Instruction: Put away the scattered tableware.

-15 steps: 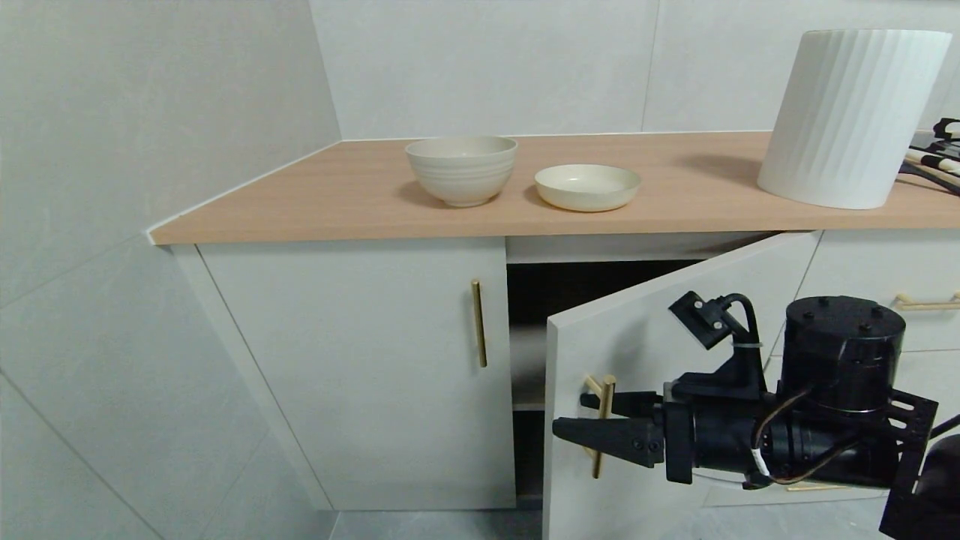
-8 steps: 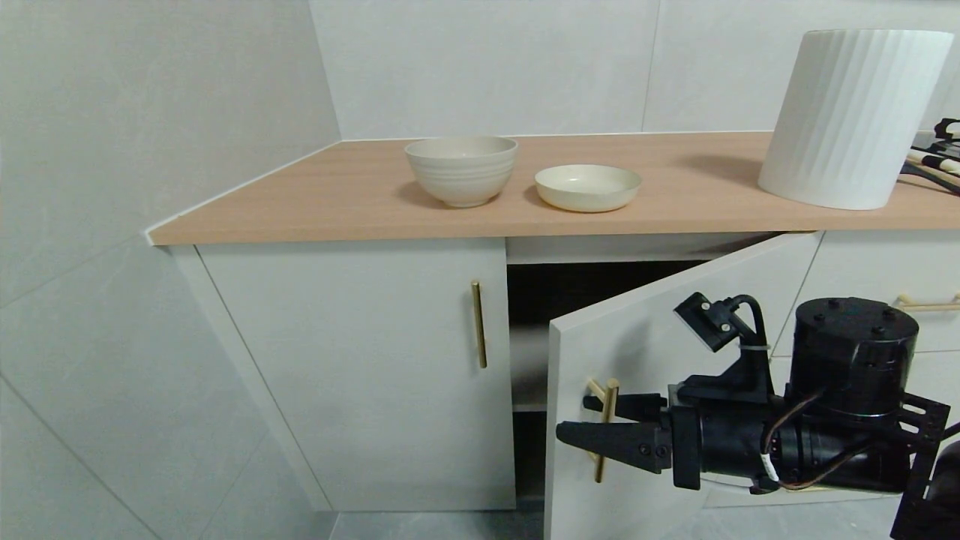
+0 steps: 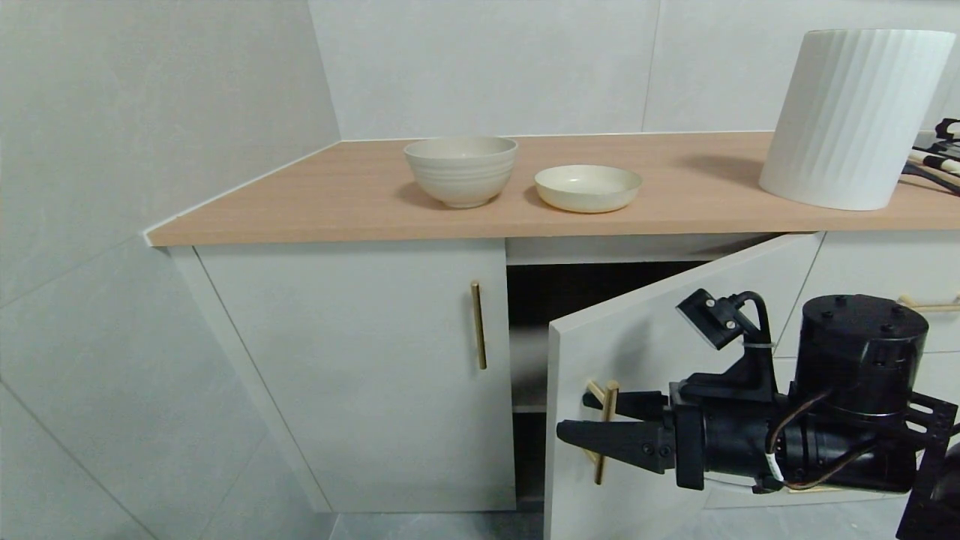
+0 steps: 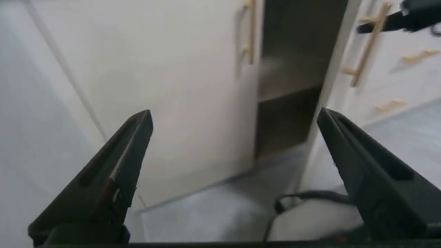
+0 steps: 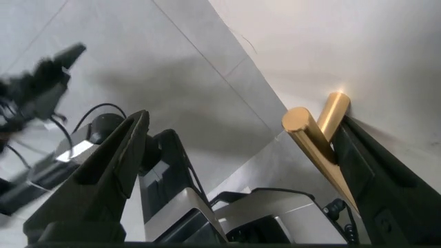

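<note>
Two cream pieces, ribbed bowl [image 3: 460, 169], shallow plate [image 3: 587, 187], left tool [image 4: 233, 117] spread, right tool [image 3: 572, 417] spread

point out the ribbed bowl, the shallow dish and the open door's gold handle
ribbed bowl [image 3: 460, 174]: head view, front of its outer wall
shallow dish [image 3: 587, 184]: head view, its inner floor
gold handle [image 3: 600, 469]: head view, lower end of the bar
</note>
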